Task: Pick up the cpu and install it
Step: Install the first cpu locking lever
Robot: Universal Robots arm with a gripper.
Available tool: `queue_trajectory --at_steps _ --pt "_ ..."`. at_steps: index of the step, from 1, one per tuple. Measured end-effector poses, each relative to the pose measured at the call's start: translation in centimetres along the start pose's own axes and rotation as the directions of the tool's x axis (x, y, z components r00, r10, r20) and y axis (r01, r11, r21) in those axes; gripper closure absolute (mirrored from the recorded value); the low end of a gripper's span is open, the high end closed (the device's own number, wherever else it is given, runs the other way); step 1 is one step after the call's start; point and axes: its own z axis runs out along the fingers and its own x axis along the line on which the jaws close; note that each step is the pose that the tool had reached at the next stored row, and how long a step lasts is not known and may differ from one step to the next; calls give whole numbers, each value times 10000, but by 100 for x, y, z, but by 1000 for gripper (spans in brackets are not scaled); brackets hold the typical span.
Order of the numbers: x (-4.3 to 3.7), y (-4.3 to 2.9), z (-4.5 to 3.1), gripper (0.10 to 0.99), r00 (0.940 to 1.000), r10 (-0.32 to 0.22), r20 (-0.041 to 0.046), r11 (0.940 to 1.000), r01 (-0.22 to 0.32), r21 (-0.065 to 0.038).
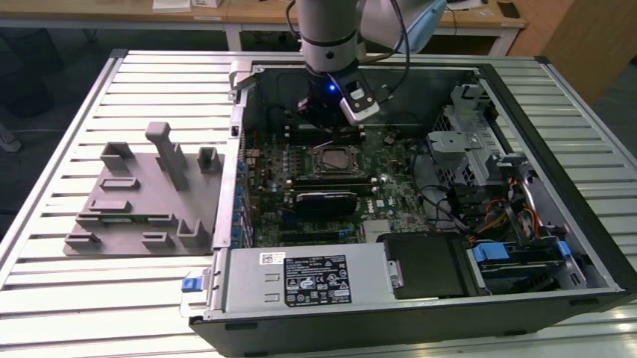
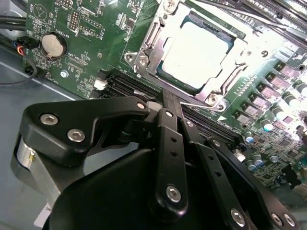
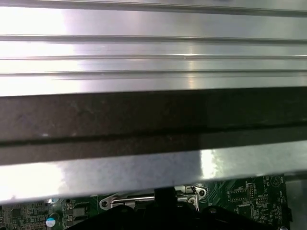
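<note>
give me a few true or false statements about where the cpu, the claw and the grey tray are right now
1. The cpu lies in the motherboard socket. True.
2. The claw is closed around the cpu. False: it holds nothing and sits off to one side of the socket, in the second wrist view.
3. The grey tray sits inside the computer case. False: it lies on the slatted table, outside the case, toward the exterior view's left.
4. The arm reaches down into the open case. True.
5. A memory stick is in the claw. False: nothing is gripped.
</note>
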Motion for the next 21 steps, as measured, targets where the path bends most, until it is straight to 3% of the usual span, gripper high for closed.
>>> queue_trajectory --at_steps 3,5,10,14,21 --pt "1 -1 11 980 9999 -12 127 10000 12 -9" --pt "1 -2 13 980 9999 -14 140 10000 15 -12" --pt "4 -3 34 980 9992 -31 393 10000 33 -43" --pt "6 -4 41 980 9991 23 429 10000 -21 -39" --pt "18 0 67 980 9951 849 514 9963 -854 82"
